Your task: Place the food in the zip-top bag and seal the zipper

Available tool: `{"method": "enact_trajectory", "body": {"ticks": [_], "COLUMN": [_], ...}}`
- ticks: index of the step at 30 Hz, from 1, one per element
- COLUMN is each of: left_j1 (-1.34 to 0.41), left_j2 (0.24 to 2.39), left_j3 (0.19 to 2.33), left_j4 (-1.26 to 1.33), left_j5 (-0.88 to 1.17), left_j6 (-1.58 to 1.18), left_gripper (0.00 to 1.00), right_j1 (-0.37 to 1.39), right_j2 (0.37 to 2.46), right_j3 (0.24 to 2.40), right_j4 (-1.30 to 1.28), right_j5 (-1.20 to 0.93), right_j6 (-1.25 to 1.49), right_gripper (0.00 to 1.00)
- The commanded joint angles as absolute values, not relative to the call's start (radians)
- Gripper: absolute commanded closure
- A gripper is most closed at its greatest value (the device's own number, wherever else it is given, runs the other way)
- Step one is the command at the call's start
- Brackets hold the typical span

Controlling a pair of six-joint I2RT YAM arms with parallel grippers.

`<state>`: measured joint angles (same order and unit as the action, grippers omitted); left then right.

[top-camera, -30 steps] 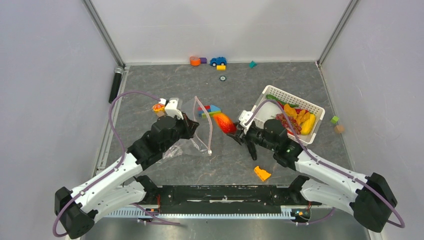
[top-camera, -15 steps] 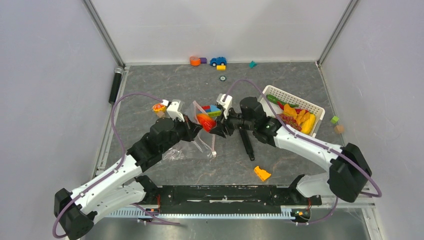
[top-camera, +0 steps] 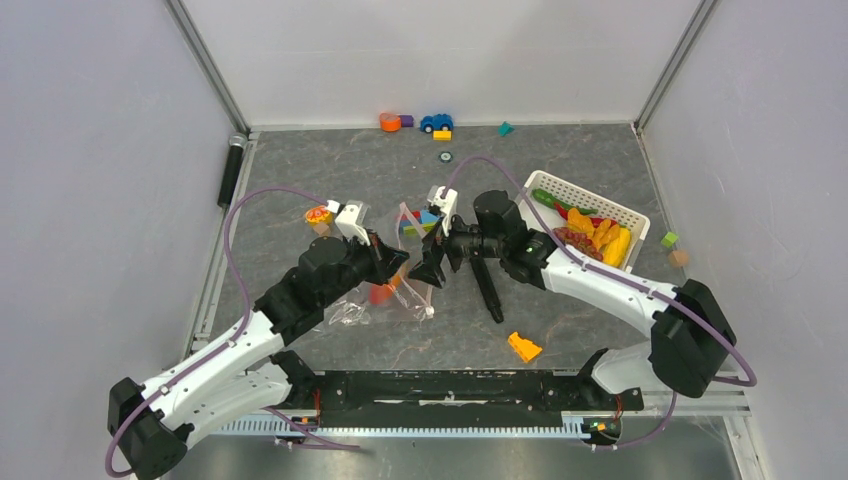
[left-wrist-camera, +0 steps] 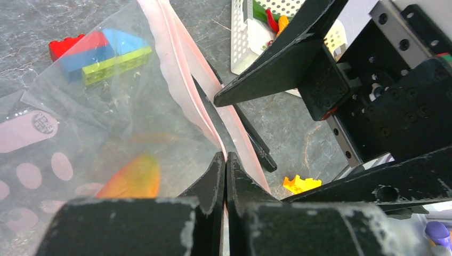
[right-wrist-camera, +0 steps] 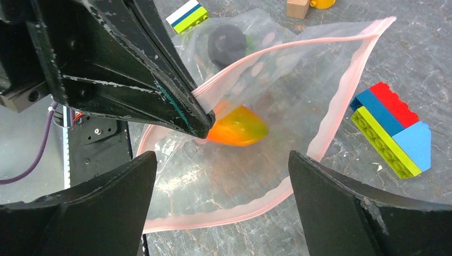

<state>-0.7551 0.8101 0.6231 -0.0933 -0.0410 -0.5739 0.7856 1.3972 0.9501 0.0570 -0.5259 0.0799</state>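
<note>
White basket (top-camera: 590,193) is seen right of centre, with the remaining food (top-camera: 600,238) in it. The zip-top bag (right-wrist-camera: 288,96) is held up over mid-table between the arms, mouth pulled open. Left gripper (left-wrist-camera: 225,160) is clamped shut on the bag's rim. Right gripper (right-wrist-camera: 222,156) is spread wide at the mouth, nothing held. One orange-red food piece (right-wrist-camera: 237,126) is seen inside the bag. The zipper (left-wrist-camera: 186,85) is unsealed and pinched by the left fingers.
</note>
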Motion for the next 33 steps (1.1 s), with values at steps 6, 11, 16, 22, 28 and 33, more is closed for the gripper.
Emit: {"method": "enact_trajectory", "body": {"ticks": [6, 11, 16, 22, 28, 33], "left_j1": [-0.759, -0.758, -0.759, -0.758, -0.758, -0.758], "left_j2": [0.781, 0.790, 0.802, 0.798, 0.806, 0.811], "left_j3": [0.627, 0.626, 0.633, 0.631, 0.634, 0.635], "left_j4": [-0.055, -0.060, -0.069, -0.073, -0.077, -0.078], "left_j5": [-0.083, -0.103, -0.112, -0.122, -0.132, -0.129], "left_j6": [-0.551, -0.554, -0.551, -0.546, -0.541, -0.538], "left_gripper": [0.98, 0.98, 0.98, 0.98, 0.98, 0.98], "right_j1": [0.746, 0.593, 0.373, 0.240, 0.161, 0.118], "right_j2": [1.224, 1.157, 1.200, 1.254, 1.300, 1.410], "right_j3": [0.907, 0.839, 0.831, 0.814, 0.781, 0.776], "right_j4": [0.069, 0.065, -0.009, -0.091, -0.118, -0.017], "right_j5": [-0.259, -0.076, -0.008, 0.131, 0.298, 0.471], "right_j6": [0.037, 0.120, 0.212, 0.213, 0.179, 0.031], "right_gripper": [0.02, 0.02, 0.02, 0.02, 0.02, 0.02]}}
